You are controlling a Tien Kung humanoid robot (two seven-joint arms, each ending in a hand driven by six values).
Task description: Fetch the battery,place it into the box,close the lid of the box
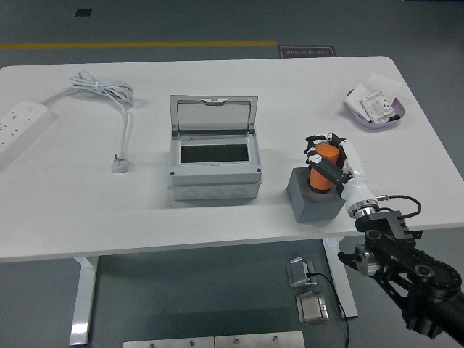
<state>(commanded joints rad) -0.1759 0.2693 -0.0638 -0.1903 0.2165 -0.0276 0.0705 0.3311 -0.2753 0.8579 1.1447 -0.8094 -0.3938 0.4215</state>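
Head view: one hand point(330, 154) grips one battery point(320, 174); one box point(214, 156) open.

White table point(87, 217) on white legs — grey floor point(217, 22), yellow line point(138, 45).

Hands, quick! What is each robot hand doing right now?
Left hand: not in view.
Right hand: closed around the orange battery, which stands upright in the gray holder block.

power strip point(20, 123): cut off at left edge | battery point(320, 172): lower part hidden in holder point(316, 196)
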